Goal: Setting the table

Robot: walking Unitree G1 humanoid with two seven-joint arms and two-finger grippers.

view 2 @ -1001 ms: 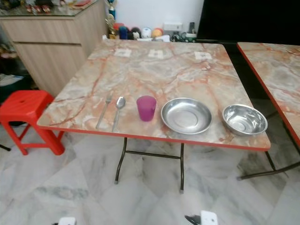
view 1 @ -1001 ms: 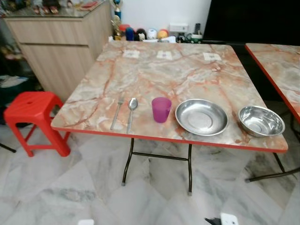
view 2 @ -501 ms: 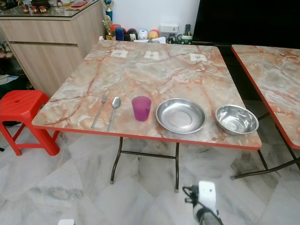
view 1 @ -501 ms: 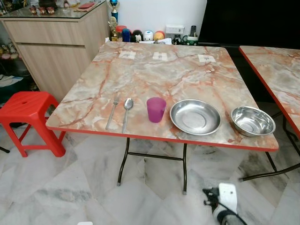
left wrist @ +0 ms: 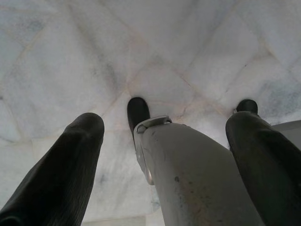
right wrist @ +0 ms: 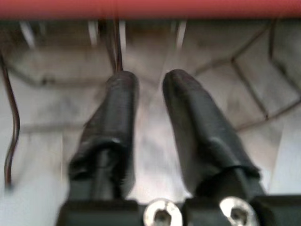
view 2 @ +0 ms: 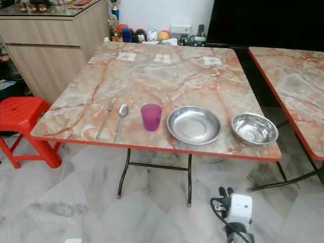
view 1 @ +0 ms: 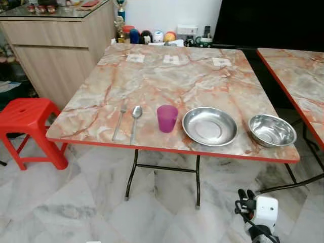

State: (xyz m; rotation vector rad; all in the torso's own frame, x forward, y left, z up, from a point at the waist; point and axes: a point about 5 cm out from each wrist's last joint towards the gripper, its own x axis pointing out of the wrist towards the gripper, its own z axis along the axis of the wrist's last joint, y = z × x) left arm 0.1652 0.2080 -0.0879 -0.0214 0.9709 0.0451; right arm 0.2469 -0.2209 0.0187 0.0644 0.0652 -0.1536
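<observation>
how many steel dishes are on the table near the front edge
2. A shallow steel plate sits just right of the purple cup, and a deeper steel bowl sits further right, near the table's front right corner.

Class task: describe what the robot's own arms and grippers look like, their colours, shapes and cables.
The right gripper has two long, rounded black fingers on a black base with silver screws. The right wrist is a white block trailing a black cable. The left gripper has thick black fingers too.
</observation>
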